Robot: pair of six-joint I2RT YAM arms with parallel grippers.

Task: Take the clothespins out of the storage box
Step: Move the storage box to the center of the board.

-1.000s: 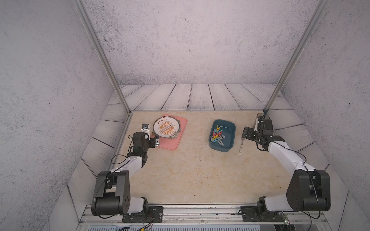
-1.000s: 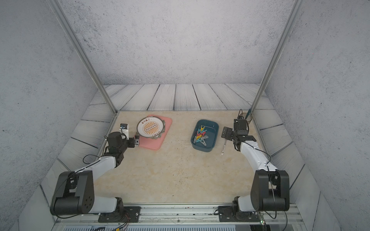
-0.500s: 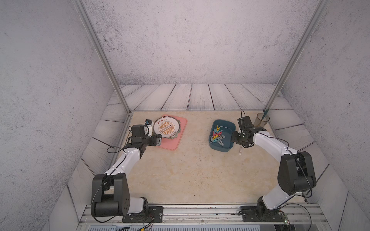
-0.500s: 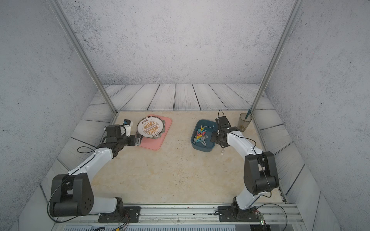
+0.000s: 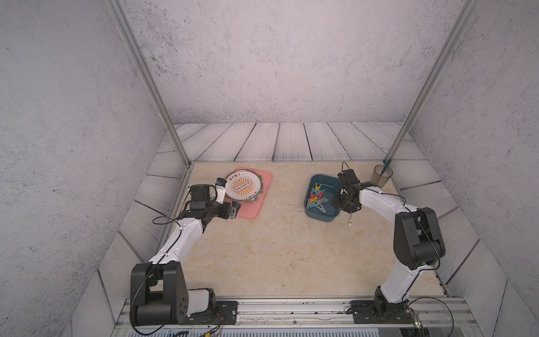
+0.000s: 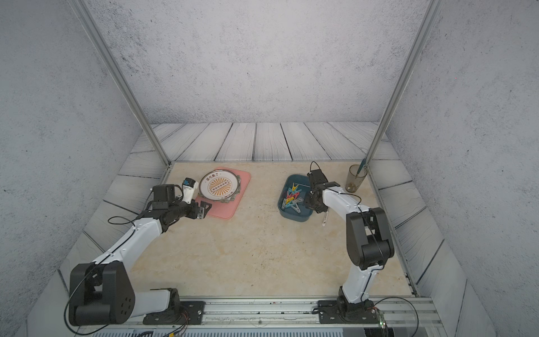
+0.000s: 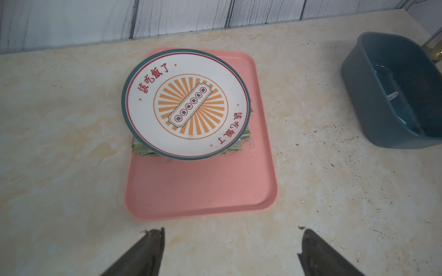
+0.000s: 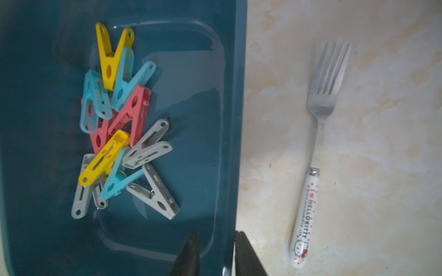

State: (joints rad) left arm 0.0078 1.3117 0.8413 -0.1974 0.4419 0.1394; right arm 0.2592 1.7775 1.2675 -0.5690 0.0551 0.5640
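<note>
Right fingers (image 8: 189, 258): nearly closed astride dark teal rectangular plastic storage box (image 8: 191, 119) wall; hold unclear.
Left fingers (image 7: 143, 253): wide, empty.
Advice: clamp firmly, then tip coloured plastic clothespins (image 8: 119, 133).

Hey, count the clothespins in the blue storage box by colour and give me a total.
Clothespins piled in the storage box, counted from the right wrist view:
Yellow: 2
Teal: 3
Red: 2
Grey: 3
Total: 10
The pile overlaps, so the red and grey counts are the least certain.
</note>
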